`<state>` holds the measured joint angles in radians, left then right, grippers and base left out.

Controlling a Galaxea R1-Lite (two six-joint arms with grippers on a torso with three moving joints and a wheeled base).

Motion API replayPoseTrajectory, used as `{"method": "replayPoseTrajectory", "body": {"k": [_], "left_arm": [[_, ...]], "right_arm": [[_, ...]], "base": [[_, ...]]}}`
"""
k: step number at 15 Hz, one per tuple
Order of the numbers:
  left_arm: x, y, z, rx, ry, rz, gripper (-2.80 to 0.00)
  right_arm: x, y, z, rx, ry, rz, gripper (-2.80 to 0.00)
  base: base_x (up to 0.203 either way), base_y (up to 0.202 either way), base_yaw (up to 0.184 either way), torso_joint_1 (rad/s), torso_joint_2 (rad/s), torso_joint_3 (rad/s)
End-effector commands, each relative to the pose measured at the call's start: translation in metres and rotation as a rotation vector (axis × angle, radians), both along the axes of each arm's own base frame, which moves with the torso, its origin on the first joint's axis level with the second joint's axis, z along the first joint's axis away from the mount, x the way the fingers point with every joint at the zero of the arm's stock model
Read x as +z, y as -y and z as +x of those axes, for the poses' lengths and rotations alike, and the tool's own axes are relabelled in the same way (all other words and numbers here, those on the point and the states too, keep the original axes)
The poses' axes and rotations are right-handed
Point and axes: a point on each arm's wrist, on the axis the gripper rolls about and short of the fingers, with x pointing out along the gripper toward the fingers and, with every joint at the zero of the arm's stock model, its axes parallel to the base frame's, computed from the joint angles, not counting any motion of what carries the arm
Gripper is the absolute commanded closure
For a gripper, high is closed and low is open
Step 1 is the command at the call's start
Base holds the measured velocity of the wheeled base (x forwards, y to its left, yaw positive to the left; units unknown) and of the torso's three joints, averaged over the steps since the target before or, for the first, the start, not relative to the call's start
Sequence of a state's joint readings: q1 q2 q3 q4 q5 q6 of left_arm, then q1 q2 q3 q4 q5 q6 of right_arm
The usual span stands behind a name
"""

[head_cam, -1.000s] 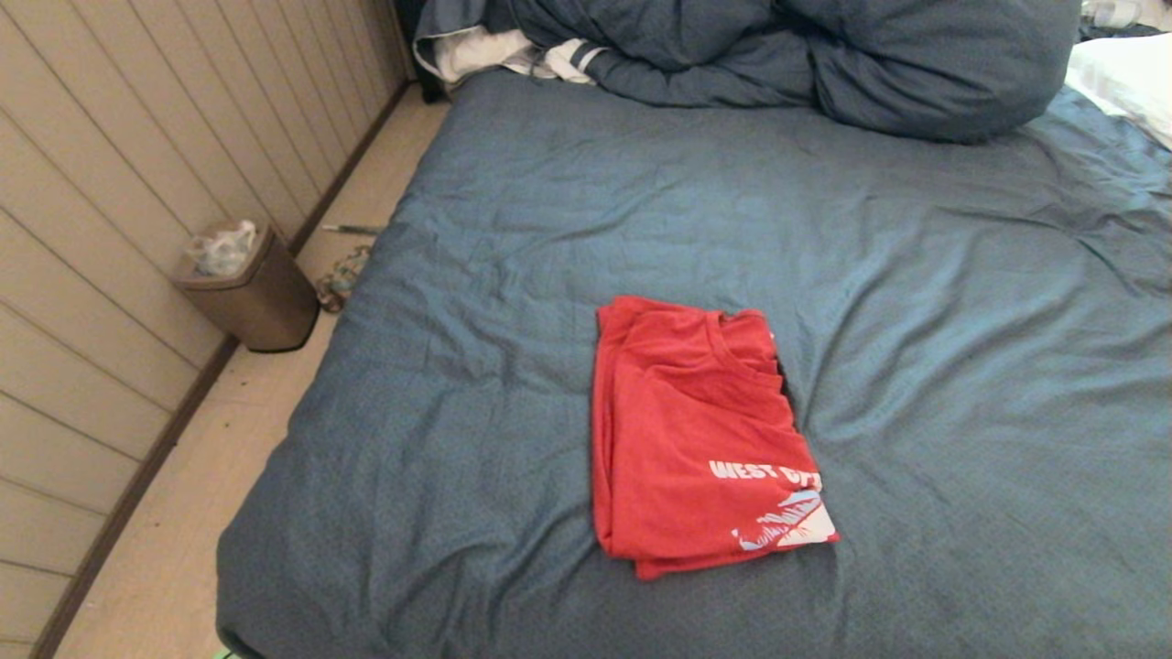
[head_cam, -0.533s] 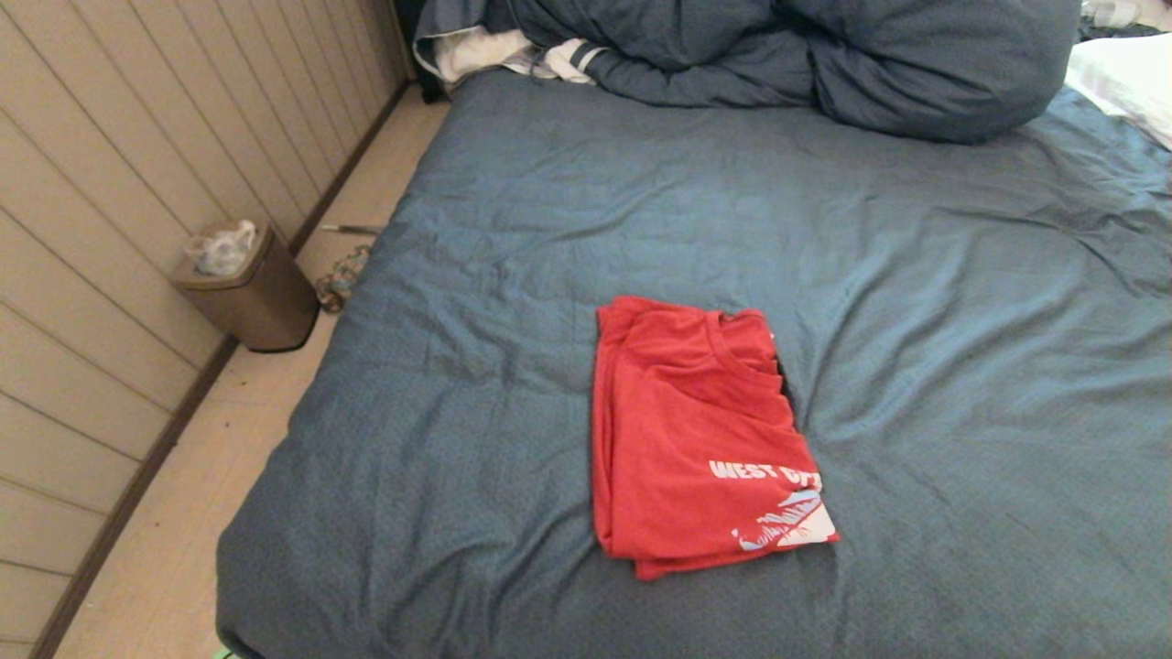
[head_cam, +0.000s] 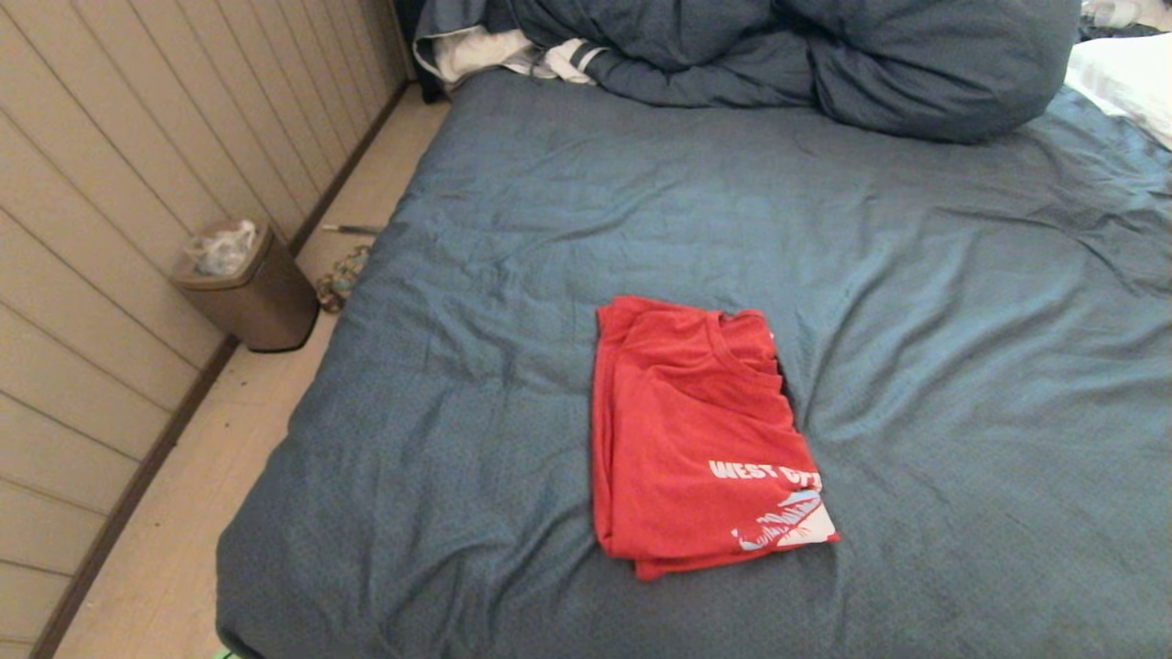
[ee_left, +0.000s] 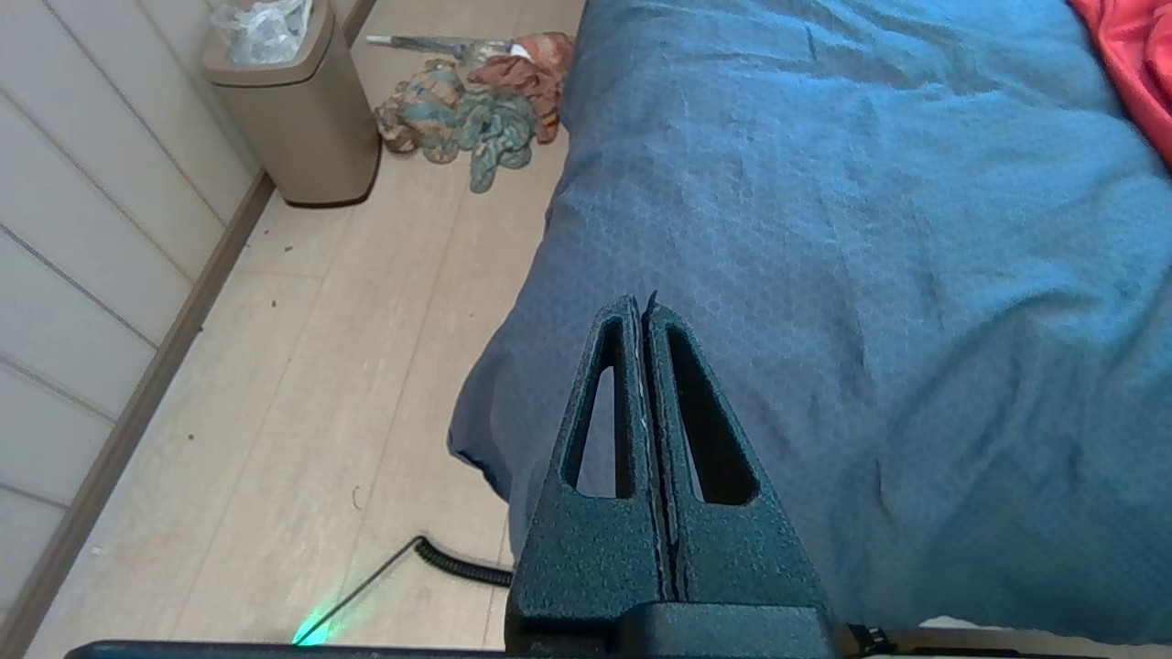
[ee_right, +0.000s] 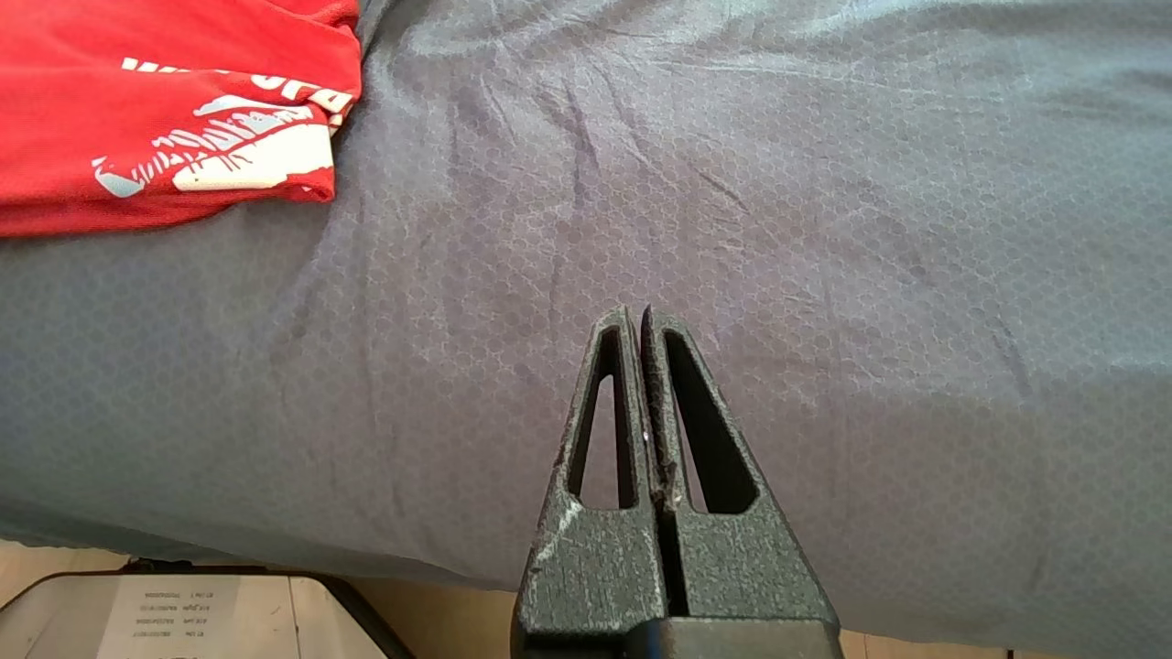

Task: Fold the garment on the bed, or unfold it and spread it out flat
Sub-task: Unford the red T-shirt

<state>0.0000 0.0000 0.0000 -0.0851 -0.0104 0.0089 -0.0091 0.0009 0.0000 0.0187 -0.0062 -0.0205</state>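
The garment (head_cam: 696,439), a red T-shirt, lies folded into a tall rectangle near the middle of the bed (head_cam: 961,302), its collar at the far end and white lettering with a light-blue graphic at the near right corner. Neither arm shows in the head view. My left gripper (ee_left: 641,307) is shut and empty, hanging over the bed's near left corner, with a red edge of the garment (ee_left: 1140,64) far off to one side. My right gripper (ee_right: 638,316) is shut and empty above the near edge of the bed, apart from the garment (ee_right: 165,101).
A bunched dark-blue duvet (head_cam: 806,55) and a white striped cloth (head_cam: 513,50) lie at the head of the bed. A brown bin (head_cam: 247,288) stands on the floor by the panelled wall, with crumpled rags (ee_left: 467,110) beside it. A coiled cable (ee_left: 458,563) runs across the floor.
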Motion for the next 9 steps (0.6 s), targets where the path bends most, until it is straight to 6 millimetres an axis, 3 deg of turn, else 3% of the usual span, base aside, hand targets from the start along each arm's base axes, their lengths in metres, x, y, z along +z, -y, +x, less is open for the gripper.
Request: {"method": "replayPoseTrajectory", "body": {"k": [1, 9], "left_arm": [[-0.0106, 0.0, 0.0029, 0.0, -0.036, 0.0, 0.0], [-0.0106, 0.0001, 0.0028, -0.003, -0.035, 0.001, 0.0]], "right_arm": [[-0.0005, 0.0, 0.0002, 0.0, -0.003, 0.002, 0.0], [-0.0005, 0.0, 0.0003, 0.001, -0.005, 0.003, 0.0]], "base": [[0.0, 0.0, 0.0, 0.0, 0.0, 0.0], [0.0, 0.0, 0.0, 0.0, 0.0, 0.0]]}}
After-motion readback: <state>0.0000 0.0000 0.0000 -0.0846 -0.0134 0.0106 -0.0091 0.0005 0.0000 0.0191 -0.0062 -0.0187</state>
